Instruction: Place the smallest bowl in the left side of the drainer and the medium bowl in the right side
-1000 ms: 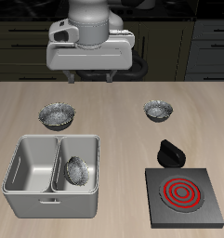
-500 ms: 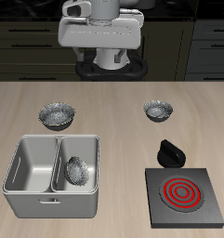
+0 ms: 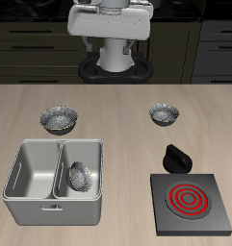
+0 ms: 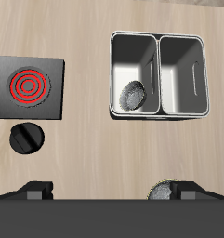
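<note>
The gripper's fingers are visible in the wrist view, spread wide apart; jaw open. In the wrist view, one bowl is partly hidden behind the dark gripper body.

Drainer: plain grey metal, paler rim, shaded compartment walls
Bowl inside the drainer: crinkled silver, dark mottled interior
Bowl just behind the drainer: shiny silver, dark speckled inside
Bowl well away from the drainer, behind the stove plate: silver, dark mottled inside
Stove plate: black with concentric red rings
Knob-like object beside the stove plate: solid black
Tabletop: pale beige wood grain
Robot body: white and light grey
</note>
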Tool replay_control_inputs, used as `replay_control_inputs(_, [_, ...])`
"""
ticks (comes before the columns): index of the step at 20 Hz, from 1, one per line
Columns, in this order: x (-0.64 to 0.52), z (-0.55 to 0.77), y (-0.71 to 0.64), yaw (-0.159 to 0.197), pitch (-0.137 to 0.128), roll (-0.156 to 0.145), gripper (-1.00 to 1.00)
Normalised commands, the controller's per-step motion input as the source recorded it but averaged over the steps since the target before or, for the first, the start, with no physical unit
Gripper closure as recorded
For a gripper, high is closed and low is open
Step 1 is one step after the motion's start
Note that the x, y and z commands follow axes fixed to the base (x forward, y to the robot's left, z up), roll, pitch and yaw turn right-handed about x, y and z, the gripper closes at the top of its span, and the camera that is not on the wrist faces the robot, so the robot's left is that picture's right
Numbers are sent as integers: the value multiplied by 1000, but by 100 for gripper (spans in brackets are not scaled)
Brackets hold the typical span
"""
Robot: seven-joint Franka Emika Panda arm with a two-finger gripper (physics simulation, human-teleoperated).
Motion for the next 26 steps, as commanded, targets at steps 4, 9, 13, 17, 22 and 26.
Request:
replay_control_inputs(4, [-249, -60, 114, -55, 5, -13, -100])
replay_control_inputs(9, [-325, -6, 48, 4, -30, -12, -100])
replay_control_inputs(13, [-166, -78, -18, -8, -15, -5, -100])
replay_control_inputs(17, [-139, -268, 106, -1, 4, 21, -100])
replay_control_inputs(22, [-279, -177, 143, -13, -19, -7, -100])
replay_control_inputs(26, [-296, -142, 209, -28, 20, 61, -100])
